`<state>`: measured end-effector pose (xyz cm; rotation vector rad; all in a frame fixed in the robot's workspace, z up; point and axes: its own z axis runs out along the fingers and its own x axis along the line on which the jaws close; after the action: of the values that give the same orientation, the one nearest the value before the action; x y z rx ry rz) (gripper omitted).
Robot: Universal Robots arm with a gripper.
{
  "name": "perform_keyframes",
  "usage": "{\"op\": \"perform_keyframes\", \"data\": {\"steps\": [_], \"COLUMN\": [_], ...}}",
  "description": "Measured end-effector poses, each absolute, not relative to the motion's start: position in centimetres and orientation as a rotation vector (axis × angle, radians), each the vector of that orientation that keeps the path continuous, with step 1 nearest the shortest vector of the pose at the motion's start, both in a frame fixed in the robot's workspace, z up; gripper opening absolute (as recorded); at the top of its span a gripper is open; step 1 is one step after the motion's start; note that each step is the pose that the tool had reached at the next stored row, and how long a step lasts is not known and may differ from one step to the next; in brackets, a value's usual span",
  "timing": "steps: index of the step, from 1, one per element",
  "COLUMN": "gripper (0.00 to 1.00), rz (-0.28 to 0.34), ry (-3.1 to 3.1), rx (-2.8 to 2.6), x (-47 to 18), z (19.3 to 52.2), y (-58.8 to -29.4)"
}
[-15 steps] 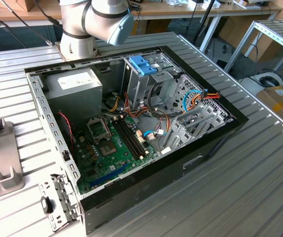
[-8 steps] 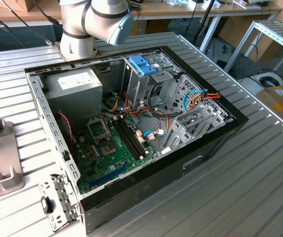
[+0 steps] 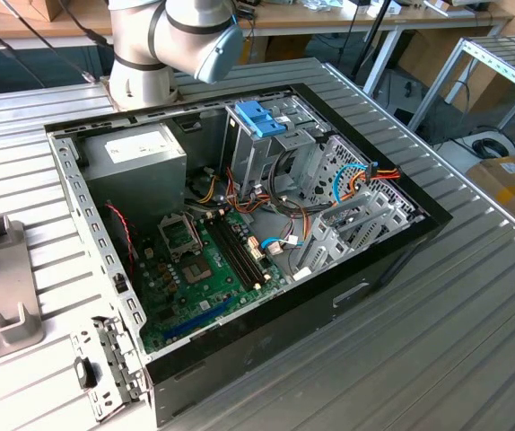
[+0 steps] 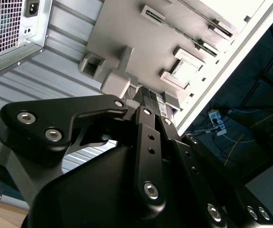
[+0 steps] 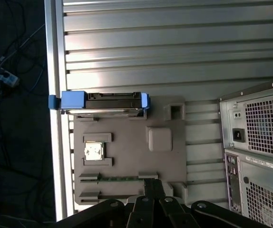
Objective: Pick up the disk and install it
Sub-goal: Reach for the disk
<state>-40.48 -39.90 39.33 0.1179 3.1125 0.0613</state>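
The disk point(image 5: 110, 98) stands on edge in a slot at one end of the grey fixture plate point(image 5: 127, 137), close to the table's edge. It is dark metal with a light blue bracket point(image 5: 72, 100) wrapped around its ends. In the first wrist view my gripper point(image 5: 151, 186) appears over the opposite end of the plate, well apart from the disk. Its black fingers point(image 4: 148, 102) are pressed together, shut, with nothing between them.
The open computer case point(image 3: 240, 224) lies on the ribbed metal table point(image 3: 437, 341), with a blue caddy handle point(image 3: 262, 117) on its drive cage and a grey power supply point(image 3: 141, 153). The fixture plate point(image 3: 6, 305) also carries a processor chip point(image 5: 93, 152) and a memory stick point(image 5: 117, 178).
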Motion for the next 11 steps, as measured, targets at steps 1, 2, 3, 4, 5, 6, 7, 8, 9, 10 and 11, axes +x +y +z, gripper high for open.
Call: {"op": "perform_keyframes", "data": {"steps": [1,2,3,4,5,6,7,8,9,10,11], "gripper": [0.1,0.1,0.1,0.1,0.1,0.1,0.1,0.1,0.1,0.1,0.1], "rz": [0.061,0.061,0.061,0.061,0.061,0.061,0.061,0.061,0.061,0.061,0.061], "ry": [3.112,3.112,3.112,3.112,3.112,3.112,3.112,3.113,3.113,3.112,3.113], "rx": [0.118,0.118,0.118,0.118,0.118,0.118,0.118,0.118,0.118,0.118,0.118], "x": [-40.55,-40.6,-40.67,-40.75,-40.91,-41.0,-41.04,-41.08,-41.12,-41.2,-41.26], "z": [39.32,39.32,39.32,39.33,39.33,39.32,39.32,39.33,39.33,39.32,39.33], "y": [-39.9,-39.9,-39.89,-39.89,-39.89,-39.9,-39.9,-39.9,-39.9,-39.9,-39.9]}}
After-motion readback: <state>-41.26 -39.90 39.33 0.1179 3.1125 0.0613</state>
